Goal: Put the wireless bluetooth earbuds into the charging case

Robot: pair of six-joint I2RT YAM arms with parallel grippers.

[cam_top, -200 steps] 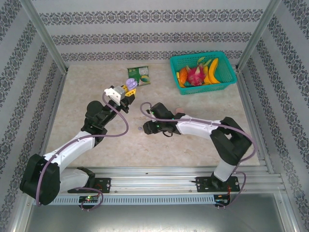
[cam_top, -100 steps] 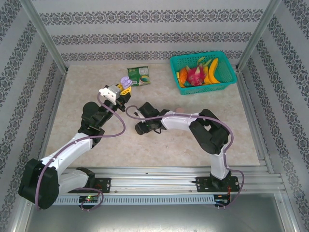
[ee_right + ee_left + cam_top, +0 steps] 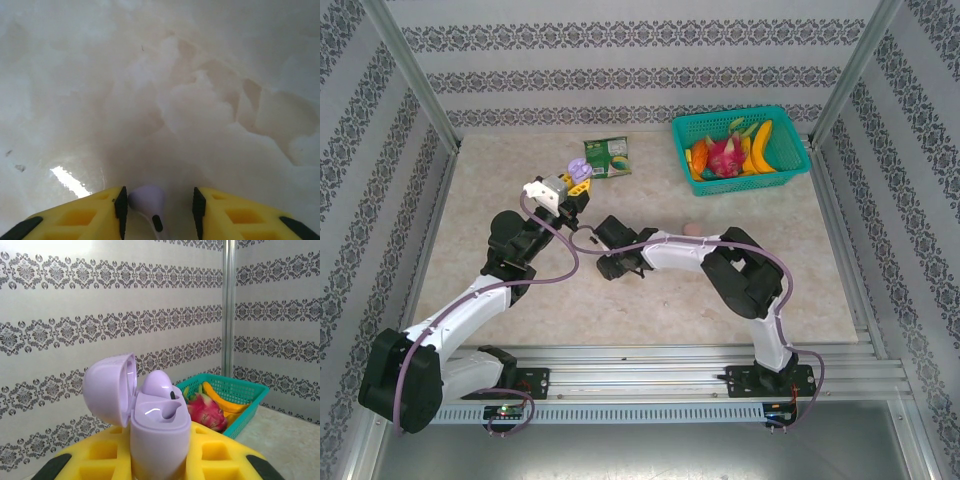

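Note:
A lavender charging case (image 3: 160, 440) stands upright with my left gripper (image 3: 160, 466) shut on its lower body. Its lid (image 3: 107, 390) hangs open to the left. One lavender earbud (image 3: 157, 382) sits in the far slot, and the near slot is bare. From above, the case (image 3: 578, 170) is held over the table's back left by the left gripper (image 3: 578, 186). My right gripper (image 3: 607, 266) is low at the table, open. A second lavender earbud (image 3: 146, 200) lies between its pads, against the left pad (image 3: 121, 206), with a gap to the right pad.
A teal basket (image 3: 760, 174) of fruit stands at the back right, also visible as the basket (image 3: 250, 390) behind the case. A green snack bag (image 3: 608, 156) lies behind the left gripper. A small pale pink item (image 3: 691, 228) rests beside the right arm. Patterned walls surround the table.
The right arm has folded in and its gripper has slid left across the table, its jaws narrowing around the earbud. The left gripper with the case shifted slightly left.

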